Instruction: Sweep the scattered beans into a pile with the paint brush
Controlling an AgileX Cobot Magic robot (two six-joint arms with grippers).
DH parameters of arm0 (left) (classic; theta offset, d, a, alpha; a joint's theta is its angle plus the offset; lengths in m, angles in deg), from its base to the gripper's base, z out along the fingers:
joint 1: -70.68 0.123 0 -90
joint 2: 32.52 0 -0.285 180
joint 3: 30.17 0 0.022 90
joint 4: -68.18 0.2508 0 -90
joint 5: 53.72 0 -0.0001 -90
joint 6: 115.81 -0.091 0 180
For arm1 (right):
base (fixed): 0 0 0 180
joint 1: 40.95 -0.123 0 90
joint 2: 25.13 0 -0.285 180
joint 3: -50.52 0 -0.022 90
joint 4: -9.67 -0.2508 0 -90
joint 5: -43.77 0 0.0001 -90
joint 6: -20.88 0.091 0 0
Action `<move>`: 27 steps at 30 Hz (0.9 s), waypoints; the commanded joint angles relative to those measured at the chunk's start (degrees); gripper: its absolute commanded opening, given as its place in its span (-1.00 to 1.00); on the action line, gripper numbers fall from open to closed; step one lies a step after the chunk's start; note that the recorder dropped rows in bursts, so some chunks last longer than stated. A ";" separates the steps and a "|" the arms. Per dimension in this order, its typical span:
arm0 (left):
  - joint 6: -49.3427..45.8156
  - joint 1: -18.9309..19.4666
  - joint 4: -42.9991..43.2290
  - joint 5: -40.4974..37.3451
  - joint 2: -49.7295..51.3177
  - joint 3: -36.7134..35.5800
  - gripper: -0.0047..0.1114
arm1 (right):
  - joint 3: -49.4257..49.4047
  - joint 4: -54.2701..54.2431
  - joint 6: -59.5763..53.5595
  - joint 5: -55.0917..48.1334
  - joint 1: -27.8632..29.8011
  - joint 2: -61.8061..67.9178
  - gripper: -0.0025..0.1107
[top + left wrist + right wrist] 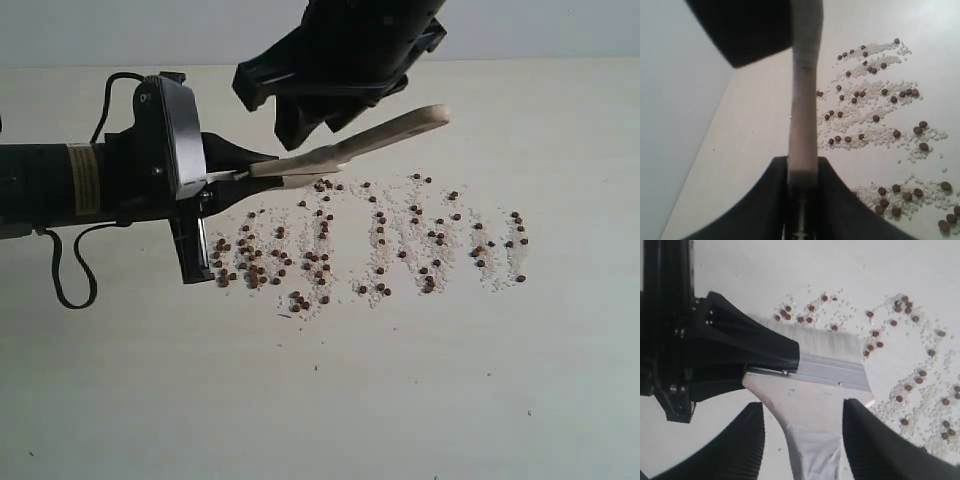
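The paint brush (380, 135) hangs level above the table, its cream handle pointing right. My left gripper (250, 168) is shut on it at the silver band (835, 371). In the left wrist view the brush (804, 100) runs edge-on out of the closed jaws (803, 175). My right gripper (300, 110) hovers over the handle, open; in its wrist view the fingers stand on either side of the handle (802, 407) with gaps between. The pale bristles (825, 342) reach over the far edge of the beans (910, 385). Beans (380, 240) and whitish grit lie in several streaks (875, 90).
The pale tabletop (450, 380) stretches bare in front of and beside the bean streaks. The left arm's black body and cable (70, 270) lie low over the table at the left. A few dark specks (316, 368) sit apart from the beans.
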 commanded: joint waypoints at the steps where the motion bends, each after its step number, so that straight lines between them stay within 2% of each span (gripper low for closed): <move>1: 4.57 -0.18 -0.57 0.63 -0.32 0.45 -0.92 | 1.76 2.92 -1.43 2.72 0.23 -3.11 -0.10; 5: 10.64 -0.18 0.49 -0.20 -0.32 0.45 -0.92 | -0.12 7.68 0.00 10.68 0.23 -9.24 -0.16; 8: 17.97 0.04 2.04 -0.34 -0.32 0.57 -0.92 | -3.96 12.87 4.50 18.97 0.23 -16.78 -0.31; 11: 30.34 1.90 10.30 1.12 -0.32 2.21 -0.92 | -9.51 18.34 10.21 26.04 0.23 -25.18 -0.49; 14: 42.34 4.92 17.68 6.48 -0.32 3.87 -0.92 | -15.81 26.57 17.59 29.76 0.23 -32.93 -0.65; 21: 51.48 11.59 23.26 22.15 -0.32 3.98 -0.92 | -30.50 42.23 39.29 32.85 0.23 -43.30 -0.96; 27: 53.24 11.90 23.36 22.94 -0.19 3.87 -0.92 | -39.55 47.78 49.11 44.94 0.23 -40.58 -0.96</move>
